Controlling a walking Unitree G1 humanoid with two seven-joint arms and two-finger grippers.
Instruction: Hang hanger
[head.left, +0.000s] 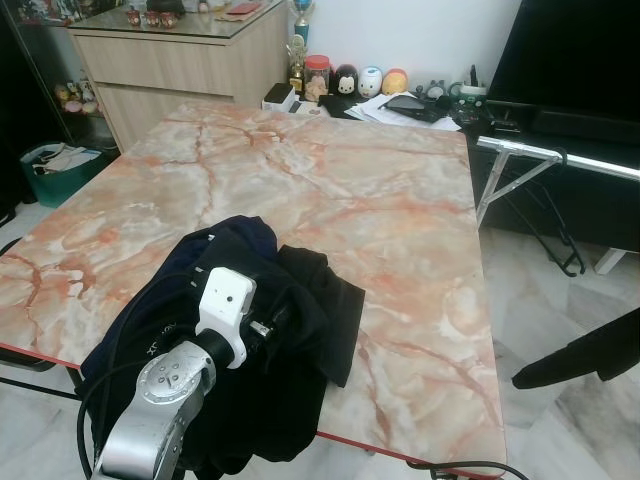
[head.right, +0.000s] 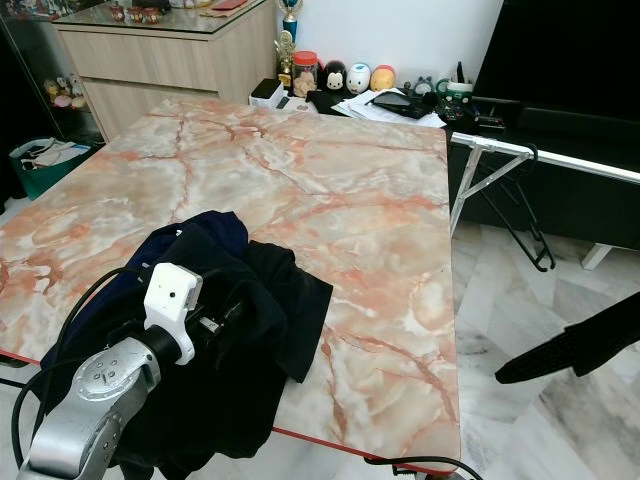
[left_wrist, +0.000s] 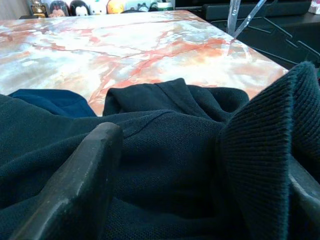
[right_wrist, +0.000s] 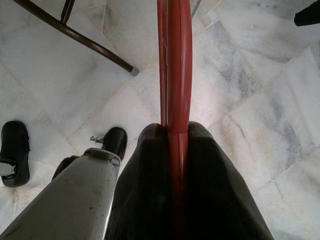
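Marble desk (head.left: 380, 200), veined pink and orange and edged in red, takes up most of the eye views. A metal folding rack (head.left: 520, 160) stands just off the desk's far right corner, over the pale tiled floor (right_wrist: 250, 100).

At the middle of the desk's near edge lies a heap of dark clothes (head.left: 300, 300), black with a fold of navy, part of it spilling over the near edge. The silver left arm reaches up over that near edge into the heap. The left end effector (left_wrist: 200, 155) is buried in the cloth with its fingers spread wide; dark knit fabric bunches between them and drapes over one finger.

Off the desk's near edge, near its right corner and clear of the top, the right end effector (right_wrist: 172, 132) hangs above the floor. Its two black fingers (right_wrist: 220, 190) are drawn in narrow and clamp a slim red bar, the hanger (right_wrist: 175, 60). The bar runs straight out from between the fingertips, pressed against both fingers, well apart from the clothes heap. How far the hanger reaches past the grip cannot be told.
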